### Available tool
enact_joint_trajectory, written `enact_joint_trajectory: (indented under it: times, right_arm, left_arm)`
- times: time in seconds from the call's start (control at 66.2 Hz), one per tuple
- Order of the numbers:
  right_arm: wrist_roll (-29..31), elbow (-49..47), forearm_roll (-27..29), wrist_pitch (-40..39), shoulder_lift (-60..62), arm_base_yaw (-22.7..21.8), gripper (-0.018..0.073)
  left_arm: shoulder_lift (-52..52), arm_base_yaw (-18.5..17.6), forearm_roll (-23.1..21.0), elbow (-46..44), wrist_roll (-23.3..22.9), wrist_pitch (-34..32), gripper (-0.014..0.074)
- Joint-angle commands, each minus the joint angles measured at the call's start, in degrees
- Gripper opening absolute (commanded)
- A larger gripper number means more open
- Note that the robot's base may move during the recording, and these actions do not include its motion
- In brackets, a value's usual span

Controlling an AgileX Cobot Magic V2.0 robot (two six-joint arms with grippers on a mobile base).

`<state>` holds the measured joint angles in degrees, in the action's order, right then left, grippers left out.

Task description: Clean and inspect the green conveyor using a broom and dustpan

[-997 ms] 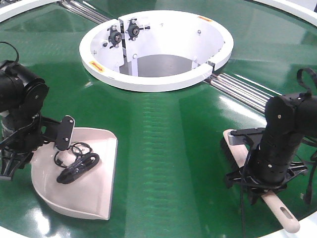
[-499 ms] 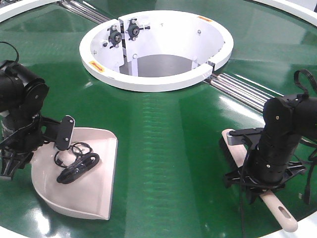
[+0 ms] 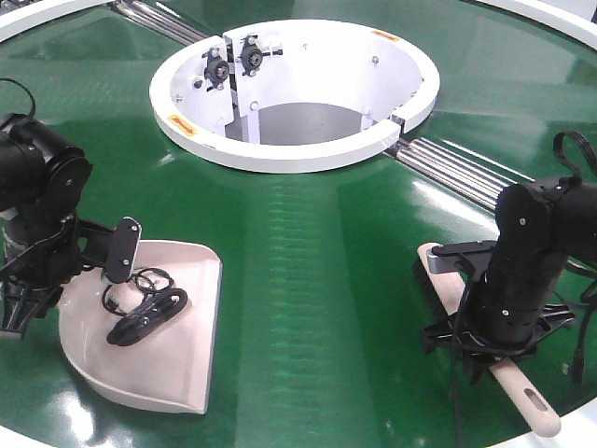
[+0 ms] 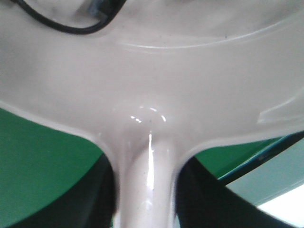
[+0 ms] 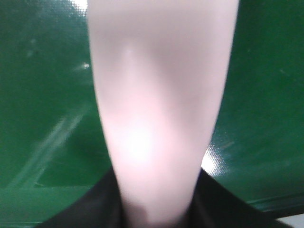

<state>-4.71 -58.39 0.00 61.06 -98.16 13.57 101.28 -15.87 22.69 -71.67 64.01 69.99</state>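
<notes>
Two grippers, both loaded. The left gripper (image 4: 147,190) is clenched on the dustpan (image 3: 177,373). In the left wrist view, dark fingers press each side of the handle right where it flares into the scoop. We read that grip at the neck as a way to keep the wide pan from twisting. The right gripper (image 5: 154,209) is clamped on the broom (image 3: 532,406), about mid-handle, with dark fingers hugging both sides of the beige shaft (view blurred, contact looks firm).

Moving outward on the left, the dustpan lies flat on the green conveyor (image 3: 317,280). Its front lip faces 3 o'clock, toward the broom, which we judge is how it should sit to receive a sweep. A black cable bundle (image 3: 145,313) lies inside it, near the back wall.

On the right, the broom's slotted handle end points to 5 o'clock and the bristle head points to 11 o'clock, low to the belt. We cannot tell whether the bristles touch it.

Dustpan and broom are well apart, with bare belt between them. The white ring (image 3: 280,149) sits at 12 o'clock, and the dustpan is at its 8 and the broom at its 4. Metal rods (image 3: 457,168) run from the ring toward 4 o'clock and pass near the right arm.

We see no loose debris on the belt, so we judge sweeping mostly done and inspection remaining.
</notes>
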Motion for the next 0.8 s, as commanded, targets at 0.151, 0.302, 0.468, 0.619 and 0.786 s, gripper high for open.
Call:
enact_joint_trajectory:
  times: [0.151, 0.302, 0.468, 0.619, 0.786]
  right_arm:
    - [0.43, -1.10, 0.00, 0.32, 2.12, -0.35, -0.0001]
    - [0.43, -1.10, 0.00, 0.32, 2.12, -0.35, -0.0001]
    - [0.43, -1.10, 0.00, 0.42, 2.12, -0.35, -0.0001]
    - [0.43, -1.10, 0.00, 0.42, 2.12, -0.35, -0.0001]
    - [0.43, -1.10, 0.00, 0.42, 2.12, -0.35, -0.0001]
  left_arm:
    - [-2.33, -0.49, -0.09, -1.49, -0.24, 1.47, -0.0007]
    - [-2.33, -0.49, -0.07, -1.49, -0.24, 1.29, -0.0007]
    - [-2.33, -0.27, -0.20, -1.49, -0.52, 1.17, -0.0007]
    - [-2.33, -0.22, -2.00, -1.49, -1.56, 0.19, 0.0002]
    - [-2.33, -0.22, -3.70, -1.49, -1.84, -1.44, 0.0064]
